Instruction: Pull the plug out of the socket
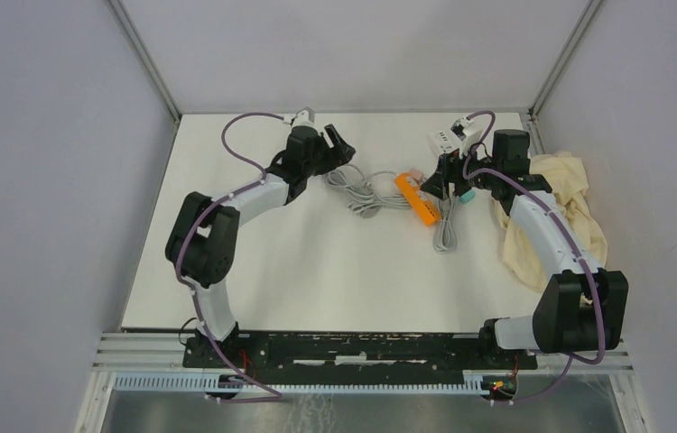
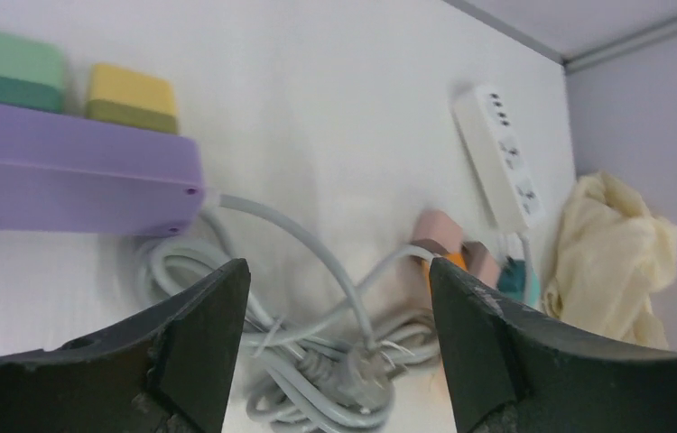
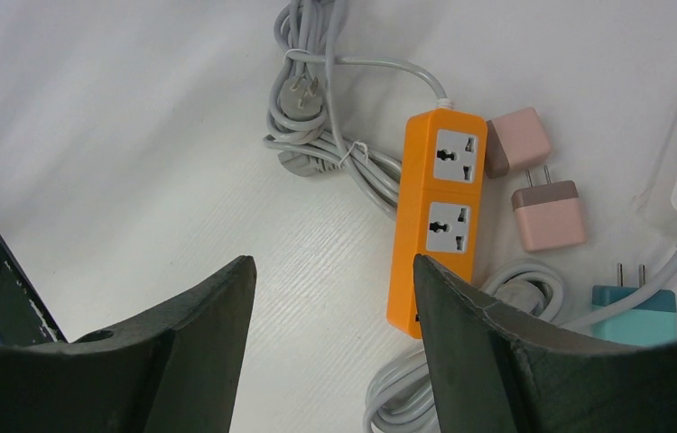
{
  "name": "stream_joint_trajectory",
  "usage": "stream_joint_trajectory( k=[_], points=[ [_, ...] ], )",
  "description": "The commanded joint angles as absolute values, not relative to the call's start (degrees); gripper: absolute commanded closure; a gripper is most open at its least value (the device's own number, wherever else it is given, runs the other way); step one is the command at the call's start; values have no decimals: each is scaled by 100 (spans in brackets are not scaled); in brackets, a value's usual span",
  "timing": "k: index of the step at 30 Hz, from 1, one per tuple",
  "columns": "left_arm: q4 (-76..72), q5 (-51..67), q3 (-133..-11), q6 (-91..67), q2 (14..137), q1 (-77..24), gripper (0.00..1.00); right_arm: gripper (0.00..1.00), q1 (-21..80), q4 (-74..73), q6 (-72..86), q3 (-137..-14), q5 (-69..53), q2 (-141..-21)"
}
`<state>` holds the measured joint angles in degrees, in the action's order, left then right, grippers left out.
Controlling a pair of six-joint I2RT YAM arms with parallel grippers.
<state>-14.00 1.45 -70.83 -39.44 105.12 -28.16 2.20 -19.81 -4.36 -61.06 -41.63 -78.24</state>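
left gripper (image 1: 342, 147) near grey cable coil (image 1: 366, 194) | right gripper (image 1: 436, 183) over orange socket strip (image 1: 416, 200) | cream cloth (image 1: 574, 203) at right edge of table (image 1: 317, 271)

left end effector (image 2: 337, 271) spread wide, right end effector (image 3: 332, 262) apparently parted, both empty

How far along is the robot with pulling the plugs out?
Looks partly done: both sockets of the orange strip are empty, and a pink plug, a second pink plug and a teal plug lie loose beside it. In hand: nothing; the left hand and right hand are open and empty. Maybe left: a green plug and a yellow plug seem to sit in the purple strip, though the joint is hidden.
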Motion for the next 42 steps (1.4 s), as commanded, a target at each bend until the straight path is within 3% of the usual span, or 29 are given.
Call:
stream_joint_trajectory(
  k=[1, 10, 14, 22, 29, 34, 42],
  points=[
    [-332, -725, -7958, -5394, 11063, -2836, 25, 30, 198, -1731, -422, -6200, -4341, -7622],
    [2082, -2697, -9455, -5778, 11722, -2966, 26, 30, 200, -1709, -413, -6200, -4377, -7642],
    [3021, -3236, -9927, -5879, 11878, -2889, 21, 30, 195, -1712, -405, -6199, -4386, -7653],
    [2749, -2605, -9973, -5734, 12006, -2474, 9, 30, 197, -1709, -387, -6193, -4408, -7656],
    [1779, -870, -10224, -3706, 12386, -2172, 8, 30, 200, -1692, -391, -6193, -4414, -7641],
    [4182, -2113, -11733, -5064, 13209, -2179, 5, 30, 202, -1703, -392, -6188, -4412, -7635],
    [4416, -2173, -11945, -5808, 13576, -2171, 1, 30, 202, -1694, -391, -6180, -4413, -7629]
  ],
)
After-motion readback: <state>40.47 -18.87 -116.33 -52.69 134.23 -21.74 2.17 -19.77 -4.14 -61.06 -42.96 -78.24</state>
